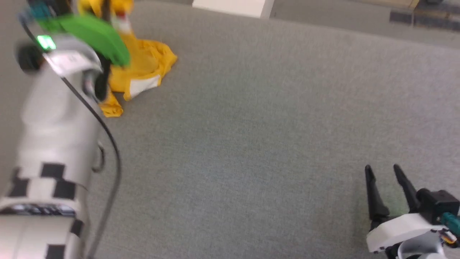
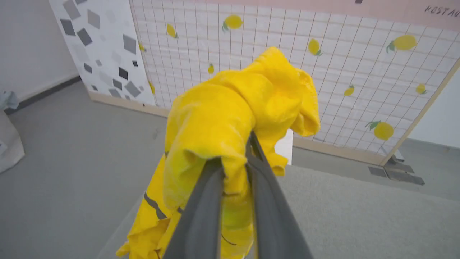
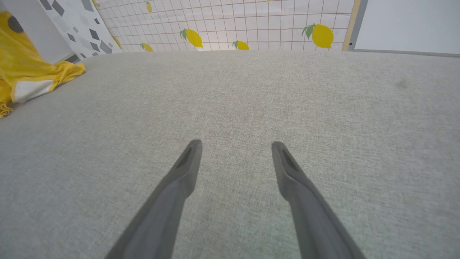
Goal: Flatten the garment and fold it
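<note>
I seem to be in a staged test room: a framed lemon-print backdrop panel (image 2: 359, 82), a speckled panel (image 2: 104, 54) beside it, bare grey floor (image 2: 54, 162).

You have the middle and right of the grey bench (image 1: 251, 144) bare, so your right gripper (image 1: 381, 167), fingers spread, has free room ahead and to its left. At the far left the yellow garment (image 1: 143, 68) lies heaped, part of it pinched in your left gripper (image 2: 235, 151), and the pale left forearm (image 1: 54, 126) blocks that side. Past the far edge stands a lemon-print panel (image 3: 251, 28)
</note>
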